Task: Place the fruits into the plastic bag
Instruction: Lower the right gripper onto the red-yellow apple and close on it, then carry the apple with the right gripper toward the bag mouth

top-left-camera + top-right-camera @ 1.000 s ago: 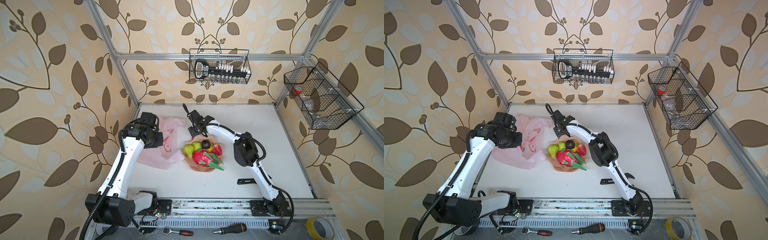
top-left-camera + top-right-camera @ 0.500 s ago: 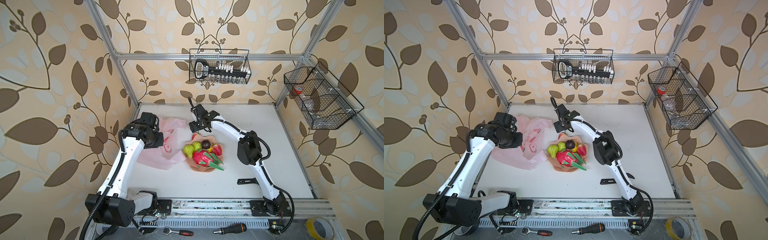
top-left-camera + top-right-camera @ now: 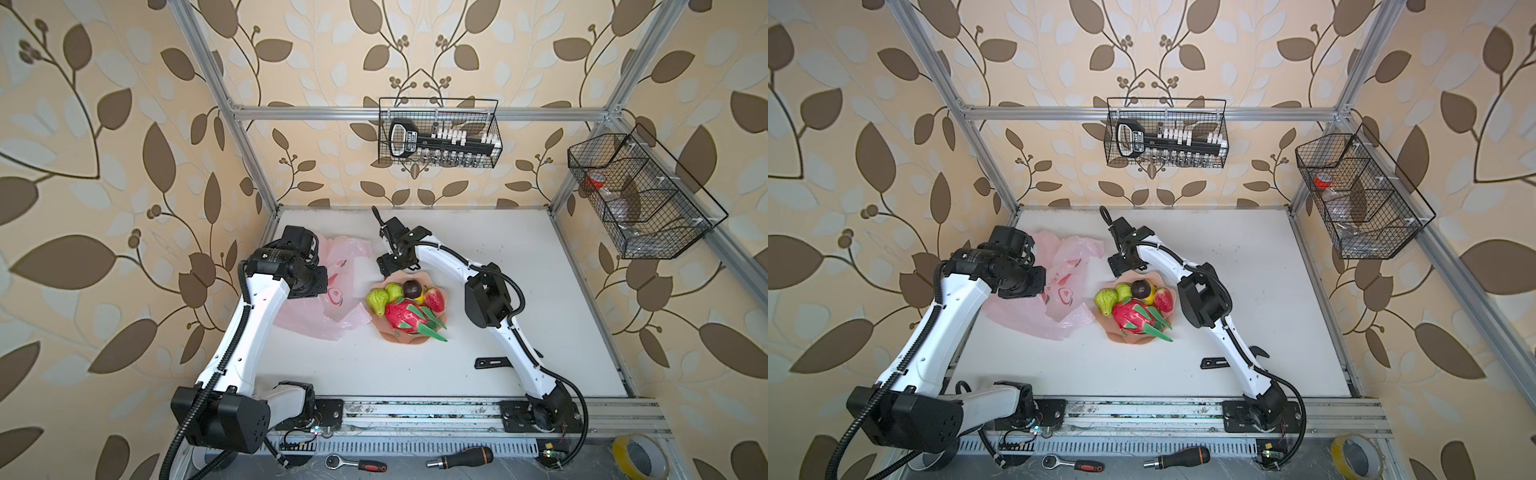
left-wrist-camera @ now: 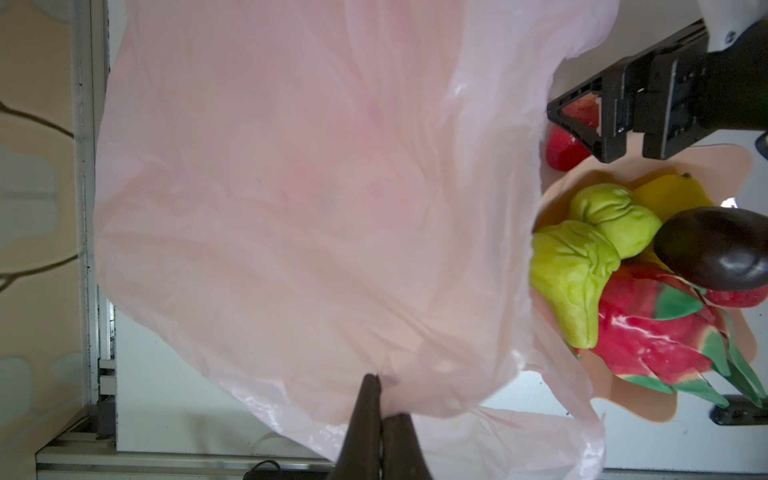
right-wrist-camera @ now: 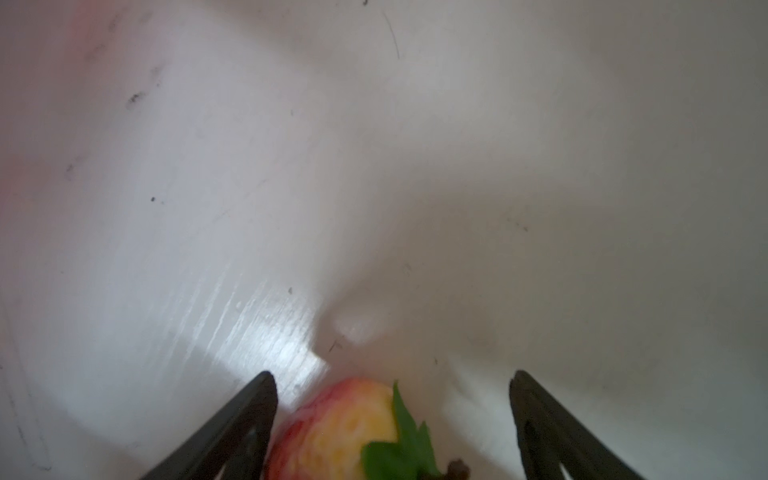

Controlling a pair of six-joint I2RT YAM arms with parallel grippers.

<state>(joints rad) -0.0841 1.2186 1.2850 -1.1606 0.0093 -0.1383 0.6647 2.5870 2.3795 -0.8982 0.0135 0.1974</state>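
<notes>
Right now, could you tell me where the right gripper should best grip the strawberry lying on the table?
I'd grip the strawberry across its plump body, clear of the green leaves, coming from above: it lies on the table, and the right gripper's open jaws straddle it.

Two white-shelled arms (image 3: 257, 324), black joint housings (image 3: 486, 299), black ribbed cables (image 3: 243, 286), dark tapered jaws

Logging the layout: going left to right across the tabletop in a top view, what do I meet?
In order: translucent pale pink plastic bag → leftmost green toy pear → dark purple ball → red toy strawberry → flat black bracket.
</notes>
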